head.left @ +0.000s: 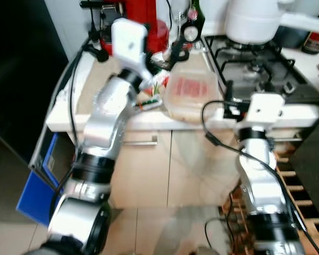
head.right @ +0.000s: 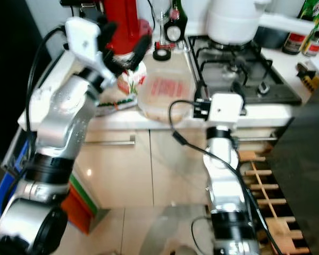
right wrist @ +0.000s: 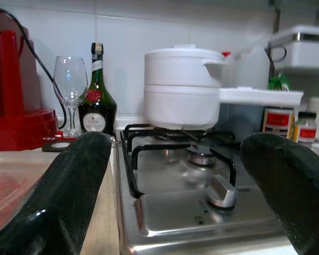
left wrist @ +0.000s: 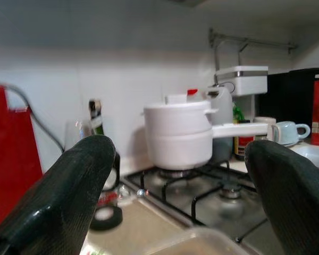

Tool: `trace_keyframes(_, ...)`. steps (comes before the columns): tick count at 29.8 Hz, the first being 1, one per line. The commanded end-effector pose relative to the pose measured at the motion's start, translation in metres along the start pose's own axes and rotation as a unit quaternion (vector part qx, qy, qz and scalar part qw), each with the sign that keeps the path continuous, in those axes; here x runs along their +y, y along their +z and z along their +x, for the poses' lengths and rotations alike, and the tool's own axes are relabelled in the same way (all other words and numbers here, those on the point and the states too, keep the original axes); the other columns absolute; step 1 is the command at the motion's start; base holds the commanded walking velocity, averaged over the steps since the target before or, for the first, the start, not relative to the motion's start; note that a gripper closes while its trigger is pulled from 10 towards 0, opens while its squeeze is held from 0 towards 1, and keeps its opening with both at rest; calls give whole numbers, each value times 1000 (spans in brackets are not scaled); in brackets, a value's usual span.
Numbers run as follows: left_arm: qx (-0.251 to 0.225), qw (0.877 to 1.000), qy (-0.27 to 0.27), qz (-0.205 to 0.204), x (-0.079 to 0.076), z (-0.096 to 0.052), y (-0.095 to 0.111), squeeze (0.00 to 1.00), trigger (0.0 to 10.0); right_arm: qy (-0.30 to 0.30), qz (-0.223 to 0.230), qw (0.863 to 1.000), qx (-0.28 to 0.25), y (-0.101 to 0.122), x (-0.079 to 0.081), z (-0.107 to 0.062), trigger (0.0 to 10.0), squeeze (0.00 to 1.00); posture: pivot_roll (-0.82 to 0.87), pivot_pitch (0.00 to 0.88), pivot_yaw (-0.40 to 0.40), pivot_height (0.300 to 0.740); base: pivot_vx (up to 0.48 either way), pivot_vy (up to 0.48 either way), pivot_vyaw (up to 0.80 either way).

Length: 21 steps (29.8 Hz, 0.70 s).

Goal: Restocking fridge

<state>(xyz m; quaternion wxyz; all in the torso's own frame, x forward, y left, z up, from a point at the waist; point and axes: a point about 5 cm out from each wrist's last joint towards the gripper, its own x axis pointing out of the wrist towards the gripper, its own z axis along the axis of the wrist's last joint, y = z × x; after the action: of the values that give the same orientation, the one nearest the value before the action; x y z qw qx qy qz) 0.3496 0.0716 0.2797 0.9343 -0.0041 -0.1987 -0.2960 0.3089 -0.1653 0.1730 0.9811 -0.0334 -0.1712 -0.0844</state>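
A clear plastic container (head.left: 190, 95) of reddish slices was seen lying on the counter (head.left: 95, 90) beside the hob (head.left: 260, 69); its lid was shut. The left gripper (head.left: 167, 56) was held spread above the container's left edge; the right gripper (right wrist: 175, 212) was held spread at the counter's edge.

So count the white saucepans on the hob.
1. The white lidded saucepan sits on a back burner of the gas hob, its handle pointing right. Others may be hidden beyond the frame.

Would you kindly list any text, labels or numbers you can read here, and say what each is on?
No text reads clearly enough to quote.
Green bottle: red seal and pale label, print too small.
Red-labelled jar: label blurred.
Hob knob: markings beside it too faint to read.
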Motion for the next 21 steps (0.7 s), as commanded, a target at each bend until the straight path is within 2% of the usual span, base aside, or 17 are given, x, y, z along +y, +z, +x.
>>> trace_keyframes(1,26,999,15,-20,11,-4,-8,0,10000,5,43,999,3,9,4,9,10000,0,-141,0,48,740,0,0,0)
trace_keyframes(3,38,999,18,-22,11,-6,-13,0,10000,10,81,997,14,14,1,19,10000,0,-142,0,49,740,0,0,0)
trace_keyframes(6,47,999,12,-22,8,-9,-17,0,10000,26,104,994,18,22,-1,27,10000,0,-141,0,44,740,0,0,0)
trace_keyframes(8,54,998,5,-25,2,-12,-19,0,10000,40,154,987,34,37,-6,38,10000,0,-129,0,33,740,0,0,0)
trace_keyframes(10,66,997,7,-29,0,-15,-23,0,10000,58,221,972,54,56,-13,49,10000,0,-126,0,27,740,0,0,0)
trace_keyframes(11,67,997,8,-30,1,-16,-23,0,10000,64,224,970,61,58,-14,50,10000,0,-126,0,27,740,0,0,0)
trace_keyframes(13,70,997,9,-31,1,-16,-24,0,10000,69,237,966,74,58,-16,51,10000,0,-122,0,25,740,0,0,0)
trace_keyframes(14,79,996,11,-37,2,-18,-27,0,10000,67,248,962,90,56,-23,54,10000,0,-122,0,25,740,0,0,0)
trace_keyframes(19,86,995,14,-41,3,-18,-29,0,10000,47,254,959,118,45,-31,56,10000,0,-119,0,24,740,0,0,0)
trace_keyframes(20,91,995,15,-39,3,-19,-30,0,10000,34,261,949,173,28,-35,55,10000,0,-115,0,22,740,0,0,0)
trace_keyframes(21,91,995,15,-39,3,-19,-30,0,10000,34,261,949,173,28,-35,55,10000,0,-115,0,22,740,0,0,0)
